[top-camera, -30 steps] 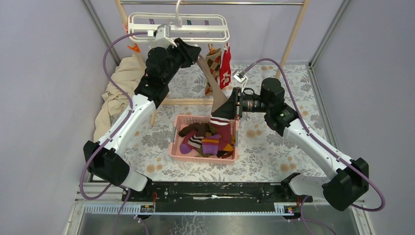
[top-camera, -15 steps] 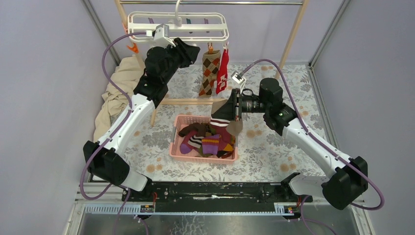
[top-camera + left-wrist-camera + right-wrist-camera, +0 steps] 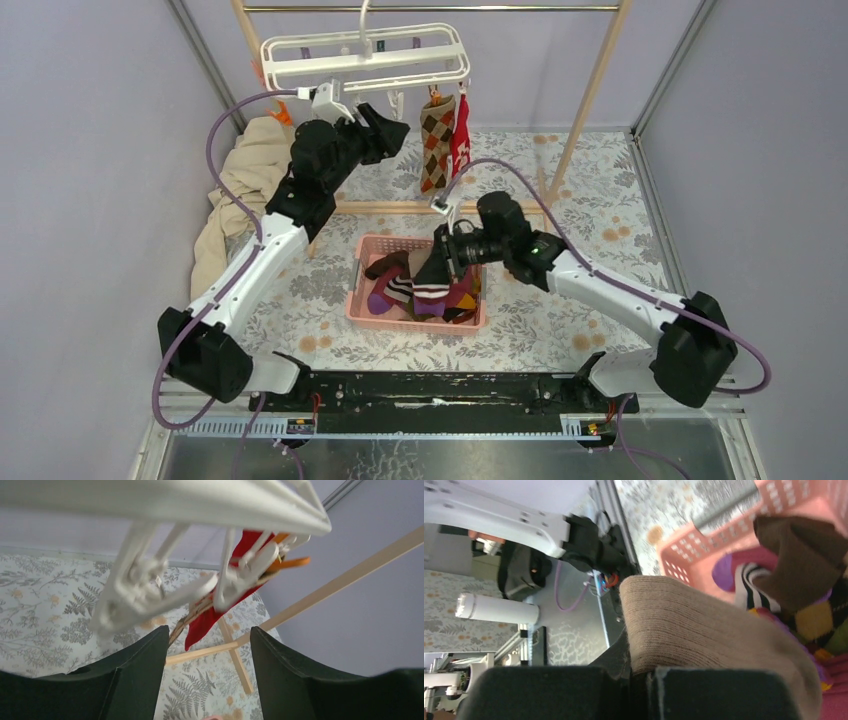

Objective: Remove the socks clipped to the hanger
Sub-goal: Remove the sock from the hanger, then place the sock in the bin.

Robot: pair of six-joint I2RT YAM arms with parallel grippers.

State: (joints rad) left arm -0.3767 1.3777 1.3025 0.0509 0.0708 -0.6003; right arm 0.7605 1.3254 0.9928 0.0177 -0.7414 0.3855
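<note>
The white hanger (image 3: pixel 365 55) hangs from the metal rail at the back. A brown argyle sock (image 3: pixel 436 128) and a red sock (image 3: pixel 461 135) are clipped at its right end. My left gripper (image 3: pixel 397 122) is open and empty just below the hanger, left of these socks. In the left wrist view the hanger's white clips (image 3: pixel 150 587) and the red sock (image 3: pixel 207 617) sit above my open gripper (image 3: pixel 209 652). My right gripper (image 3: pixel 438 265) is shut on a beige sock (image 3: pixel 709 630) right over the pink basket (image 3: pixel 416 321), which holds several socks.
A beige cloth heap (image 3: pixel 245 180) lies at the left. The wooden rack's posts (image 3: pixel 590 90) and its floor bar (image 3: pixel 390 207) stand behind the basket. A brown sock (image 3: pixel 799 560) and striped ones lie in the basket (image 3: pixel 694 555).
The beige sock came off the hanger and my right gripper carried it down and left to over the basket. The hanger tilted down at its left end. My left arm drew back slightly.
</note>
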